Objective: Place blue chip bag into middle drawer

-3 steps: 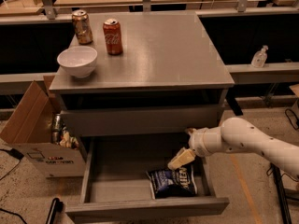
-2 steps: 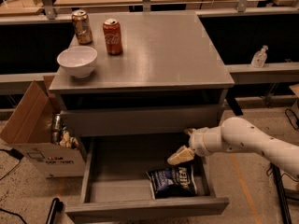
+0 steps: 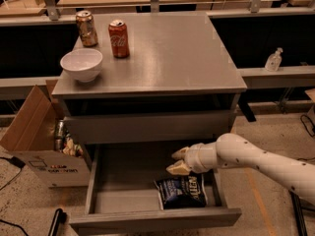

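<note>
The blue chip bag [image 3: 182,191] lies flat in the front right part of the open middle drawer [image 3: 123,200], a wide grey tray pulled out of the cabinet. My gripper [image 3: 177,161] hangs above the drawer, just over and slightly behind the bag, on the white arm coming in from the right. Its two pale fingers are spread apart and hold nothing. The gripper does not touch the bag.
On the cabinet top [image 3: 172,53] stand a white bowl [image 3: 81,65], a red soda can [image 3: 118,38] and a brown can [image 3: 86,28]. An open cardboard box [image 3: 37,141] with items sits on the floor at the left. A small bottle [image 3: 273,60] stands on the right ledge.
The gripper has sunk slightly and its fingers have closed partway. The chip bag stays in the drawer.
</note>
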Robot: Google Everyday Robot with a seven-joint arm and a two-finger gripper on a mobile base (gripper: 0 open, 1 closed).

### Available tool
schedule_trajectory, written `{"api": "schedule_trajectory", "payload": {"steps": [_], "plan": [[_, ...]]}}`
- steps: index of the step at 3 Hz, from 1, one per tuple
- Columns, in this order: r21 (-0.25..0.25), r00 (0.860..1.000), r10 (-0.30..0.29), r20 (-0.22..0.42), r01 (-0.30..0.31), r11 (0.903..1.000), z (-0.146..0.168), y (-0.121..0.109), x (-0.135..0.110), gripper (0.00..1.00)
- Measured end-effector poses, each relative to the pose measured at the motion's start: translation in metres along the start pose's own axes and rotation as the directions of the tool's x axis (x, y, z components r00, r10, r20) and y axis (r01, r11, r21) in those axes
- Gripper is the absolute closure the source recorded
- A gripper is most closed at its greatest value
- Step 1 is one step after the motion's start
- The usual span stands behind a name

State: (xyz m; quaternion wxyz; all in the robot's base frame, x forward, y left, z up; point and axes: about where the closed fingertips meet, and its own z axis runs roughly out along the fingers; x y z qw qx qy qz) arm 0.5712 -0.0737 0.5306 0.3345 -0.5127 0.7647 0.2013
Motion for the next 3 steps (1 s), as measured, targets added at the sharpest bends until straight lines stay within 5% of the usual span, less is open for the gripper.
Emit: {"api": "schedule_trajectory", "payload": {"steps": [1, 2, 3], "plan": [[0.003, 0.997, -0.078, -0.002, 0.078, 0.9969, -0.013, 0.021, -0.010, 0.38], [0.002, 0.990, -0.139, -0.005, 0.139, 0.9903, -0.040, 0.039, -0.023, 0.14], [0.019, 0.995, -0.098, -0.008, 0.099, 0.9949, -0.061, 0.044, -0.021, 0.00]]}}
